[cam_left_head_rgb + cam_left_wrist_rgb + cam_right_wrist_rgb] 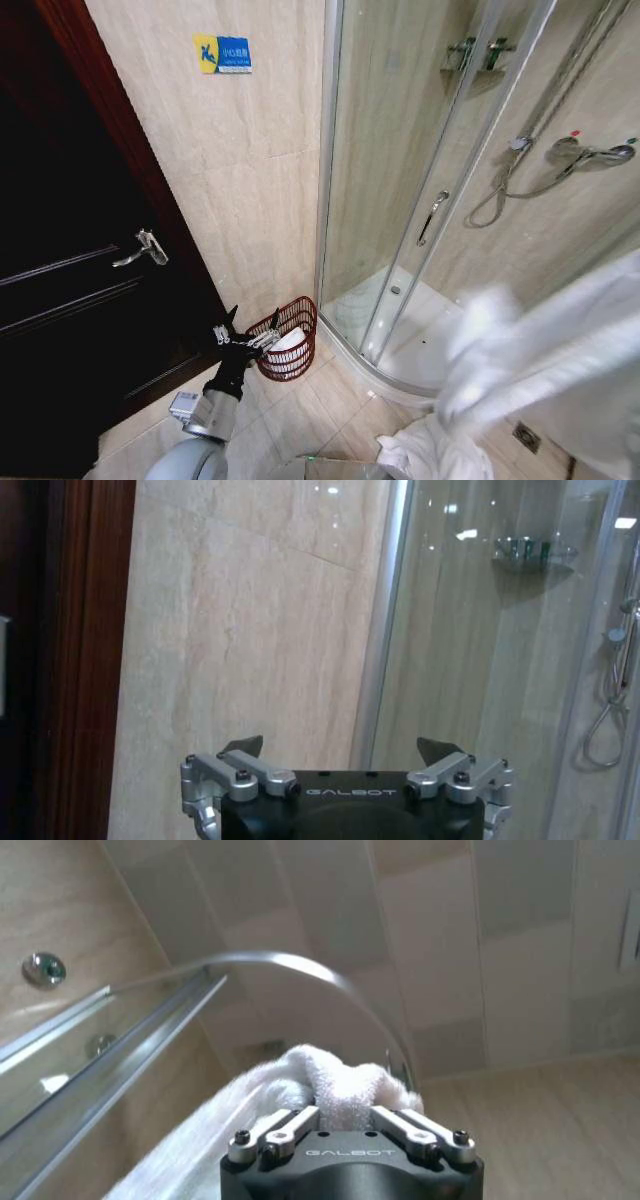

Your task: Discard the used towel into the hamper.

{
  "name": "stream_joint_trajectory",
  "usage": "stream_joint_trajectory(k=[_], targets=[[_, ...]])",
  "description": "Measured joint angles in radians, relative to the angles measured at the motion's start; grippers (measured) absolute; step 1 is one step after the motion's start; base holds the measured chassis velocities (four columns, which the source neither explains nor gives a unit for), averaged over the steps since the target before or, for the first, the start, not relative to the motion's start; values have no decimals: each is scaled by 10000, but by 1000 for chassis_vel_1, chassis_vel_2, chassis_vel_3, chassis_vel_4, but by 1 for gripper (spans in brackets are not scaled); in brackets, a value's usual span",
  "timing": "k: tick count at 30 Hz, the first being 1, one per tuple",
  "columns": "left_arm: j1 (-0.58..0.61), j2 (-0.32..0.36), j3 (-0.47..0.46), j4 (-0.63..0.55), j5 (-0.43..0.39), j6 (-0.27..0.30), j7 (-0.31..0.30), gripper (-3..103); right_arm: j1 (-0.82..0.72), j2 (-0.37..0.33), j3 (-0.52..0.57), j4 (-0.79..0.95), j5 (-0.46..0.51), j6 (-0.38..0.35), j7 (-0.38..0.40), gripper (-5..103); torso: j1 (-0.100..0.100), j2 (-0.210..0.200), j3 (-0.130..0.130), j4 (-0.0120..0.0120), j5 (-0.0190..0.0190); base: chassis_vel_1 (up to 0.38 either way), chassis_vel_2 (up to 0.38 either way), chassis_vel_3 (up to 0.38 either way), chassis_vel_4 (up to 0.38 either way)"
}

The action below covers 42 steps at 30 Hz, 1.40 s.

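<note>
The used towel [545,350] is a big white bundle hanging close at the right, its lower end draped near the floor. In the right wrist view my right gripper [345,1119] is shut on a fold of the towel [335,1076], held up high beside the shower glass. The hamper [302,304], a small dark red wire basket, stands on the floor against the wall by the shower's corner, with something white [290,343] inside. My left gripper [250,326] is open just left of the hamper's rim; its fingers [244,745] are spread wide with nothing between them.
A dark wooden door [70,290] with a lever handle [143,248] fills the left. The curved glass shower enclosure [400,180] with its door handle [432,215] stands to the right of the hamper. A floor drain [527,436] lies at the lower right on the tiled floor.
</note>
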Motion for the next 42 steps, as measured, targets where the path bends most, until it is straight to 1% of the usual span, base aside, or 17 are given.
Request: stream_joint_trajectory(k=[3,5,6,8,9,12,18,42], targets=[[0,0,0,0,0,0,0,100,-22,-204,283,367,379,-214,41,8,0,0,0,1,-9,0,0,0,0],[0,-1,0,0,0,0,0,100,-58,-211,333,486,504,-281,42,8,0,0,0,1,-7,0,0,0,0],[0,0,0,0,0,0,0,100,-114,-199,378,639,663,-374,42,8,1,0,0,1,-1,0,0,0,0],[0,0,0,0,0,0,0,100,-268,-97,437,1011,1022,-575,23,8,0,1,0,0,-2,0,0,0,0],[0,0,0,0,0,0,0,100,-268,-97,437,1011,1022,-575,23,8,0,1,0,0,-2,0,0,0,0],[0,0,0,0,0,0,0,100,-350,4,476,1323,1414,-703,-63,8,0,0,0,0,-1,0,0,0,0],[0,-1,0,0,0,0,0,100,-274,-41,637,1610,1915,-712,-170,8,0,1,0,1,-2,0,0,0,0],[0,-1,0,0,0,0,0,100,-142,-77,625,1521,1952,-600,-134,8,0,3,0,1,-1,1,-2,0,1]])
